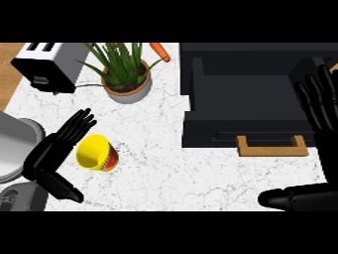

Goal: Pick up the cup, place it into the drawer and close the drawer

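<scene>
Left hand (47, 156): fingers straight and spread, thumb held apart below; it is beside the cup and grips nothing.
Right hand (336, 144): resting at the view's right edge, fingers up and apart, thumb out to the left; its outer side is cut off by the edge.
Cup (97, 153): yellow, on the counter (200, 173) just right of the left hand's fingers, mouth towards the view. Only a strip of red and green shows on its side. Whether the fingers touch it cannot be told.
Drawer (245, 94): dark, open, well right of the cup, with a wooden handle (271, 146) on its near face; its right end is hidden behind the right hand.
Plant (128, 74): potted, behind the cup.
Toaster (47, 64): far left.
Carrot (160, 51): partly behind the leaves.
Grey object (3, 144): cut off at left, hard to identify.
</scene>
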You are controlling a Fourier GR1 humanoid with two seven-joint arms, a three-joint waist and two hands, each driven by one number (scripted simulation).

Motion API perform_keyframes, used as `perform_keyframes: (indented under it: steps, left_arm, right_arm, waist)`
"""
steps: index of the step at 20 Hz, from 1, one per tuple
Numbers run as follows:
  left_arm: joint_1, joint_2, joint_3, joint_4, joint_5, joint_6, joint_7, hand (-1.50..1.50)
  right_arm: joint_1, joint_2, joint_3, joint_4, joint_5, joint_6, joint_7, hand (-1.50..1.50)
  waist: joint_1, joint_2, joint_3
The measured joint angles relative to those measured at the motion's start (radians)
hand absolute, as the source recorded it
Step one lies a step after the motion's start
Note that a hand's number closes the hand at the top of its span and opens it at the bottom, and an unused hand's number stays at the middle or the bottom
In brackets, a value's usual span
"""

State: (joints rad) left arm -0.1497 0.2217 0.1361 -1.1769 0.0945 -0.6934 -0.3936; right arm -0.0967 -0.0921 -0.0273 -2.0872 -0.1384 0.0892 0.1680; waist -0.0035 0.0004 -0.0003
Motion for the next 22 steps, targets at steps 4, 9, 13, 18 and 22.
perform_keyframes:
  steps: [4, 9, 13, 18, 22]
  left_arm:
    - [-0.027, 0.012, -0.003, 0.094, -0.042, 0.018, -0.054, -1.50]
    - [-0.097, 0.023, 0.000, 0.243, -0.082, 0.055, -0.130, -1.50]
    - [-0.136, 0.022, -0.010, 0.361, -0.124, 0.105, -0.215, -1.50]
    - [-0.177, 0.040, -0.026, 0.503, -0.169, 0.150, -0.313, -1.50]
    - [-0.215, 0.047, -0.035, 0.578, -0.182, 0.167, -0.345, -1.50]
  right_arm:
    - [0.006, -0.001, -0.008, 0.009, -0.007, 0.014, -0.013, -1.50]
    - [-0.001, 0.004, -0.006, 0.026, -0.003, 0.019, -0.023, -1.50]
    - [-0.010, 0.012, 0.008, 0.035, 0.008, 0.017, -0.024, -1.50]
    - [0.001, 0.015, 0.012, 0.021, 0.007, 0.020, -0.022, -1.50]
    - [0.000, 0.011, 0.015, 0.013, 0.008, 0.025, -0.014, -1.50]
  waist:
    - [0.000, 0.000, 0.000]
    - [-0.002, 0.001, 0.000]
    - [-0.003, 0.001, 0.000]
    - [-0.006, 0.002, -0.001]
    - [-0.007, 0.002, -0.001]
